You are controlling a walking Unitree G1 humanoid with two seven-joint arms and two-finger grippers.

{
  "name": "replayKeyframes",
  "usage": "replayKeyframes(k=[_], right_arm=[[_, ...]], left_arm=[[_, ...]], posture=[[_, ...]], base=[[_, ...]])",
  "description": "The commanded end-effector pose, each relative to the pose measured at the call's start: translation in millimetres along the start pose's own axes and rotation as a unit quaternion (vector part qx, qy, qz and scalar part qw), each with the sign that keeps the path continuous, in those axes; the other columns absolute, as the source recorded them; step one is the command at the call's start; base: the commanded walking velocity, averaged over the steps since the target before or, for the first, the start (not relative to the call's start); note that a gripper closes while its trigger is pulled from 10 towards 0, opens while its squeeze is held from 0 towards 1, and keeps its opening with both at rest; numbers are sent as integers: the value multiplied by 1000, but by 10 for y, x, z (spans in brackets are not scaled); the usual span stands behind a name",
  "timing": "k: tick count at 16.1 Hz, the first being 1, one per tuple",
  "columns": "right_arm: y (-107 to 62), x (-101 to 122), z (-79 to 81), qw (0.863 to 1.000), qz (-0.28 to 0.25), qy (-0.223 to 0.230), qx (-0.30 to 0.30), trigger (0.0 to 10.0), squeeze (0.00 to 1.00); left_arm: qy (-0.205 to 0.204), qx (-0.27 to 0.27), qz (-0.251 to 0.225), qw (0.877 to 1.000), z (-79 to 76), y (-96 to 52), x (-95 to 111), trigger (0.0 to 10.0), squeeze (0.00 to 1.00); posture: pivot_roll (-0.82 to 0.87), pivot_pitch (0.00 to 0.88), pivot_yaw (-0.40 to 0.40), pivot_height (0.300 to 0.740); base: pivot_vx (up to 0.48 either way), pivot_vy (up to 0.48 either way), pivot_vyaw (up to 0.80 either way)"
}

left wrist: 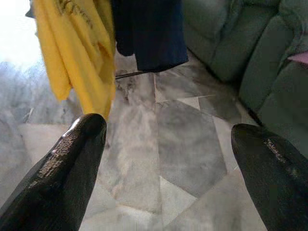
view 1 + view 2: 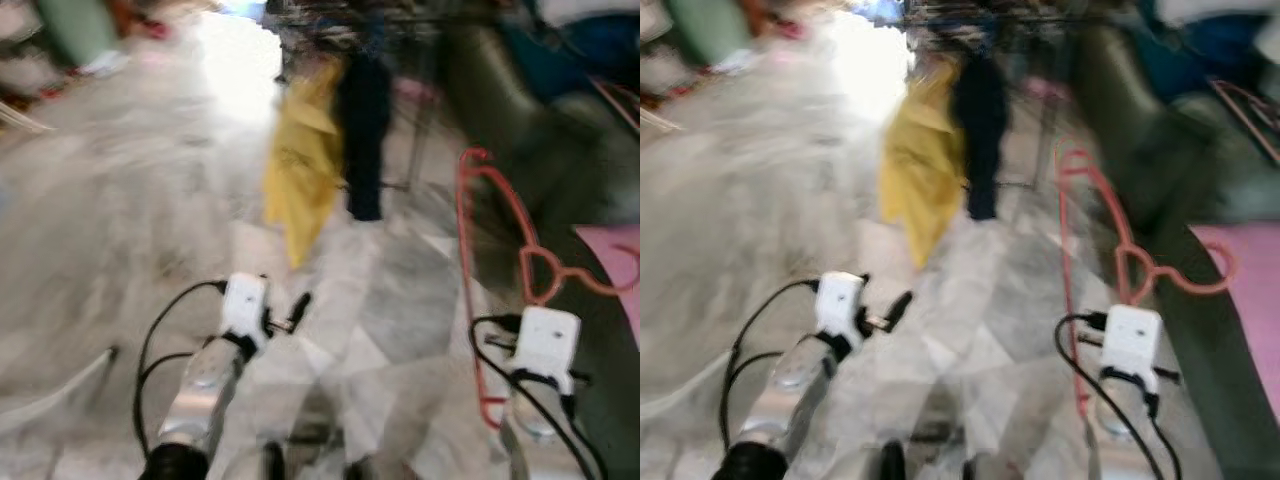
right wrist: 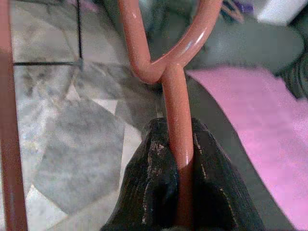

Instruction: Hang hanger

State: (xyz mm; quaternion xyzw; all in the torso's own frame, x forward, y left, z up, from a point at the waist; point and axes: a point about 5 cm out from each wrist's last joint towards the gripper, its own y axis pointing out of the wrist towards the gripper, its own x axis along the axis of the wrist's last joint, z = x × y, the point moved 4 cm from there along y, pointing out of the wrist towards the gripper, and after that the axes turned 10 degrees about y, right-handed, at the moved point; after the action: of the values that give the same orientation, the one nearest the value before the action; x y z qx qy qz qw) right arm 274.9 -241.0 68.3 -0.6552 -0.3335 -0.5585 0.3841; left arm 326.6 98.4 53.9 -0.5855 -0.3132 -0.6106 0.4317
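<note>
Marble floor point(image 2: 120, 200) underfoot, blurred as if mid-walk. Left end effector point(image 1: 166, 159) held out empty, fingers point(image 1: 62, 168) wide apart. Farther off, yellow garment point(image 2: 300, 165) and dark garment point(image 2: 365, 130) hanging from a rack point(image 2: 330, 15). Right end effector point(image 3: 179, 187) clamped on the orange hanger point(image 2: 490, 230), carried on its side beside a green sofa point(image 2: 510, 100). Carrying step, seemingly; next, close on the rack and lift the hook over its rail.

Open marble floor point(image 2: 130, 230) fills the left and centre of the frame. Ahead, upper centre, a yellow garment point(image 2: 300, 165) and dark garment point(image 2: 365, 135) hang; a green sofa point(image 1: 240, 53) blocks the right.
</note>
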Motion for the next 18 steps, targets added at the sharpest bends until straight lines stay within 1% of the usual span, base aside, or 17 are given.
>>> replayKeyframes(k=[1, 4, 6, 7, 8, 11, 14, 18], right_arm=[[11, 2, -65, 1000, -2, -12, -9, 10000, 0], [16, -104, -99, 999, 22, -39, -17, 10000, 0], [24, -144, -98, 999, 34, -40, -12, 10000, 0], [32, -178, -112, 997, 43, -62, -6, 10000, 0], [43, -184, -129, 997, 44, -68, -8, 10000, 0], [78, -156, -130, 997, 40, -70, -9, 10000, 0], [120, -147, -83, 996, 41, -77, -6, 10000, 0], [136, -200, -77, 995, 48, -87, -11, 10000, 0]], left_arm=[[0, -14, -1, 1000, -79, 13, -7, 10000, 0], [2, -16, 1, 1000, -99, 19, -10, 10000, 0], [2, -16, 2, 1000, -107, 27, -14, 10000, 0], [2, -15, 2, 1000, -107, 28, -16, 10000, 0], [1, -15, 3, 1000, -110, 29, -19, 10000, 0], [2, -12, 3, 1000, -103, 31, -17, 10000, 0], [4, -9, 5, 1000, -84, 33, -21, 10000, 0], [3, -9, 7, 1000, -93, 24, -44, 10000, 0]], posture=[[-179, 202, 20, 740], [-180, 209, 18, 740], [-180, 209, 18, 740], [-181, 213, 18, 740], [-181, 213, 18, 740], [-181, 223, 18, 740], [-179, 224, 19, 740], [-171, 210, 13, 740]], base=[[439, 0, 0], [424, 0, 0], [422, 0, 0], [416, 0, 0], [416, 0, 0], [411, 0, 744], [401, 0, 531], [390, 0, 0]])
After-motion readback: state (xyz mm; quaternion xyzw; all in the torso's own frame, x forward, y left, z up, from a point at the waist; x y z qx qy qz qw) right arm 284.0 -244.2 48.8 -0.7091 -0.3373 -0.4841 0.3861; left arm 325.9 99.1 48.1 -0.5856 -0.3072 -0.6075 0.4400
